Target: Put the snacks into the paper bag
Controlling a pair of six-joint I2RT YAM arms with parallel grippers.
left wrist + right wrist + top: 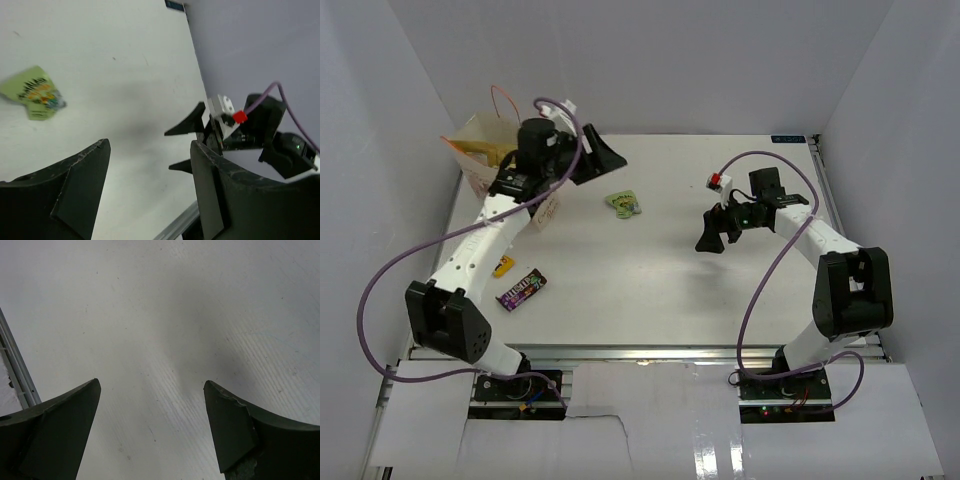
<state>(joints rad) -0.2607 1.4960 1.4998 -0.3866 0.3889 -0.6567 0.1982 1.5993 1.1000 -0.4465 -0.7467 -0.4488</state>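
Observation:
The cream paper bag (472,160) stands at the table's back left corner, its red-orange handle (504,98) sticking up and something yellow showing inside. My left gripper (603,160) (150,145) hovers open and empty just right of the bag. A green packet (623,203) (35,92) lies on the table a little in front of and to the right of it. Near the left arm's elbow lie a dark candy pack (521,289) and a small yellow packet (502,267). On the right side my right gripper (715,232) (151,383) stands open over bare table.
White walls close in the table (650,280) on the left, back and right. Purple cables loop from both arms. A metal rail runs along the near edge (650,352). In the left wrist view the right arm's wrist (235,125) shows across the table.

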